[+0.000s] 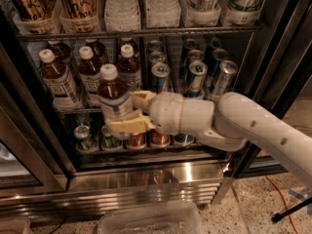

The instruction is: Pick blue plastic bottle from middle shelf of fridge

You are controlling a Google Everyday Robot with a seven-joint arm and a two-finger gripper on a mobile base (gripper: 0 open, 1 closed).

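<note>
My gripper [127,112] is shut on the blue plastic bottle [114,101], a small clear bottle with a white cap, dark reddish-brown drink and a pale label. It holds the bottle upright, out in front of the middle shelf [73,110] of the fridge [273,43]. One cream finger [127,126] lies across the bottle's lower front and the other sits behind it on the right. Several alike bottles [57,79] still stand on the shelf's left. My white arm [243,126] reaches in from the right.
Slim blue-and-silver cans [195,77] fill the shelf's right half. Short cans [85,136] sit on the rack below. Larger bottles [121,6] stand on the upper shelf. A stainless steel ledge [146,179] lies below, with a clear plastic bin [151,218] on the floor in front.
</note>
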